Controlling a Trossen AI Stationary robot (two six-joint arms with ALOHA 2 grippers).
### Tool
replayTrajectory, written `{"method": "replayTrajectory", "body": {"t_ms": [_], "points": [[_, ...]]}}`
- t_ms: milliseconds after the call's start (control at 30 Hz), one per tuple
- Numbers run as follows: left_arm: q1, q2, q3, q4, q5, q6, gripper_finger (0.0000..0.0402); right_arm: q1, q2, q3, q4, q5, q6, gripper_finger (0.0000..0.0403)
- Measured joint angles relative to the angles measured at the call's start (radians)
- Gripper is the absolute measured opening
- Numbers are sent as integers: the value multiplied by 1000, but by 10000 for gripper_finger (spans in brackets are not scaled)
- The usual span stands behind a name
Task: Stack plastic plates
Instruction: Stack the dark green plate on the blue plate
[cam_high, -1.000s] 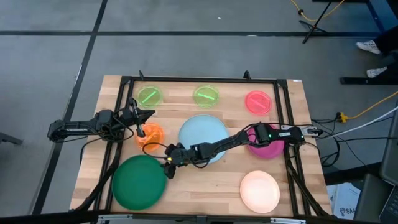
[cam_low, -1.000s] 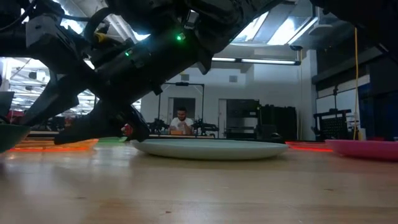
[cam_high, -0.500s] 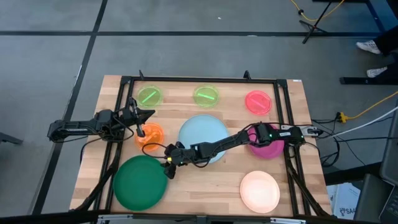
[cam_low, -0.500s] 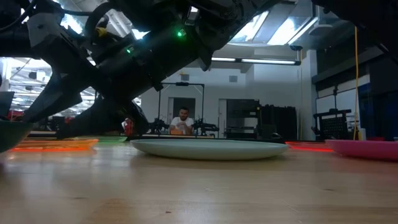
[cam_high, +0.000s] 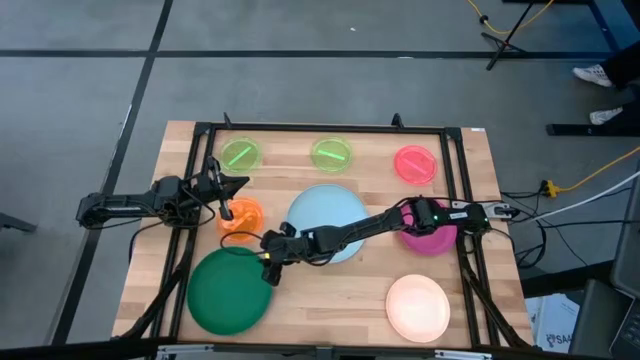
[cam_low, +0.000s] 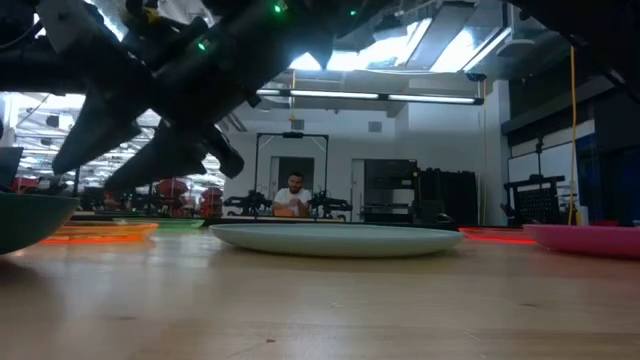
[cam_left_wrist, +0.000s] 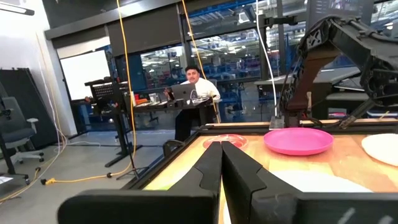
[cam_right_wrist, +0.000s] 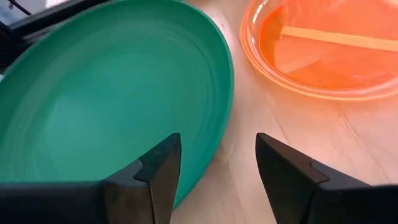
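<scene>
Eight plates lie flat on the wooden table: dark green (cam_high: 228, 292), light blue (cam_high: 325, 215), peach (cam_high: 417, 306), magenta (cam_high: 432, 240), translucent orange (cam_high: 245, 218), pink (cam_high: 415, 163) and two lime green (cam_high: 240, 155) (cam_high: 331, 154). My right gripper (cam_high: 268, 254) (cam_right_wrist: 217, 165) is open and raised over the dark green plate's far right rim (cam_right_wrist: 221, 106). One finger stands over the plate's bowl, the other over bare wood. My left gripper (cam_high: 226, 207) (cam_left_wrist: 221, 168) is shut, over the orange plate's far left edge.
My right arm stretches across the light blue plate (cam_low: 335, 238) and the magenta plate's edge. A black frame (cam_high: 320, 130) borders the table. Bare wood lies between the dark green and peach plates. A person (cam_left_wrist: 193, 93) sits at a desk in the room beyond.
My right gripper has risen off the table and drawn a little toward the far edge, staying open. The dark green plate has shifted slightly toward the table's right.
</scene>
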Motion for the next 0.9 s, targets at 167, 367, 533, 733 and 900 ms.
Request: {"method": "replayTrajectory", "body": {"t_ms": [167,367,533,733,900], "points": [[0,0,0,0,0,0,5,1,2,0,2,-1,24,200],[0,0,0,0,0,0,5,2,26,0,21,-54,63,200],[0,0,0,0,0,0,5,2,33,1,27,-53,77,200],[0,0,0,0,0,0,5,2,37,1,16,-53,80,200],[0,0,0,0,0,0,5,2,37,1,20,-54,85,199]]}}
